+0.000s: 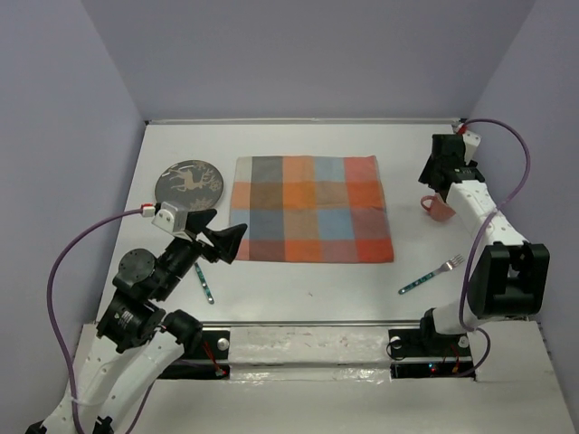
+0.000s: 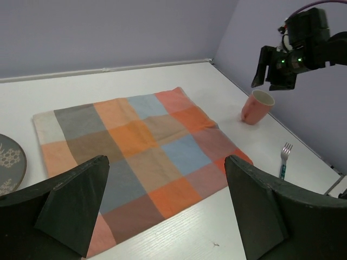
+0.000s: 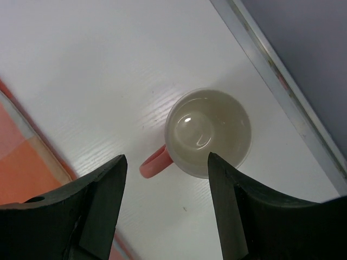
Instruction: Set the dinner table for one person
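The white dinner table holds a checked cloth at its middle. A dark patterned plate lies left of the cloth. A pink mug stands upright at the right, and a teal-handled fork lies nearer. My right gripper is open and empty just above the mug, whose handle points toward the cloth. My left gripper is open and empty above the cloth's near left corner.
A second teal-handled utensil lies on the table under my left arm. Lilac walls close the back and sides. A metal rail runs along the near edge. The right wall's base is close behind the mug.
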You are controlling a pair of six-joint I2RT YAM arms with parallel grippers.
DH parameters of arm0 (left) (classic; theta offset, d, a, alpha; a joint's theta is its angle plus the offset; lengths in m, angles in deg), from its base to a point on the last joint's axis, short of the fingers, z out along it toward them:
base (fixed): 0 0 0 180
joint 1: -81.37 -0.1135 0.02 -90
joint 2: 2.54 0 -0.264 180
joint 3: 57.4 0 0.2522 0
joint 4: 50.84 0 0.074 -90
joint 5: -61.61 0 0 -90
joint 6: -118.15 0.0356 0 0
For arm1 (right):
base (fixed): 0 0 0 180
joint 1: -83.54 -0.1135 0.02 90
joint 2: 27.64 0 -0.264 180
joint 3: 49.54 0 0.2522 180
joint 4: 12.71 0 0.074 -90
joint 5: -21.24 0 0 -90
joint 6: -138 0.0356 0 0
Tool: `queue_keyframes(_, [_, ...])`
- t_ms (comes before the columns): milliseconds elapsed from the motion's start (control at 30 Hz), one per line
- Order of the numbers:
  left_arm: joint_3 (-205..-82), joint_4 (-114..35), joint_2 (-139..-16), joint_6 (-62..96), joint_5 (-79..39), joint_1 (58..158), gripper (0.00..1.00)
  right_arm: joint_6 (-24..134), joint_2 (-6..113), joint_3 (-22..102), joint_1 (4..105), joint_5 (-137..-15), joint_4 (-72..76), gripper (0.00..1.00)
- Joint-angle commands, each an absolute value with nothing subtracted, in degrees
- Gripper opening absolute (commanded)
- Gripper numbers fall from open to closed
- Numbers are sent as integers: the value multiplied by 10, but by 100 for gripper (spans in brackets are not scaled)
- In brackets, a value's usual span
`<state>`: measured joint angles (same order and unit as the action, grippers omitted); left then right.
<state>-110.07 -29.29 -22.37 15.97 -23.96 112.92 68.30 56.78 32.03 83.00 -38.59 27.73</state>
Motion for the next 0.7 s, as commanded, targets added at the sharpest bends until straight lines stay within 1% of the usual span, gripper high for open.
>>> queue_keyframes(0, [-1097,-297,-207,176,-243,1153,99,682,607,347,829,-382,284,66])
queue_keyframes(100, [-1096,-296,-200,176,-242,1169,99,684,627,351,835,-387,281,64])
queue_keyframes(167, [-1096,-295,-198,175,-243,1178,99,680,633,356,841,-389,277,58])
queue_keyframes(233, [-1096,-295,-195,175,-243,1183,99,679,642,359,846,-389,278,56])
queue_keyframes(500, [-1096,-293,-186,175,-246,1192,99,680,667,356,862,-390,269,50])
queue_keyframes(667, [-1096,-294,-193,176,-243,1199,99,678,681,357,875,-397,251,49])
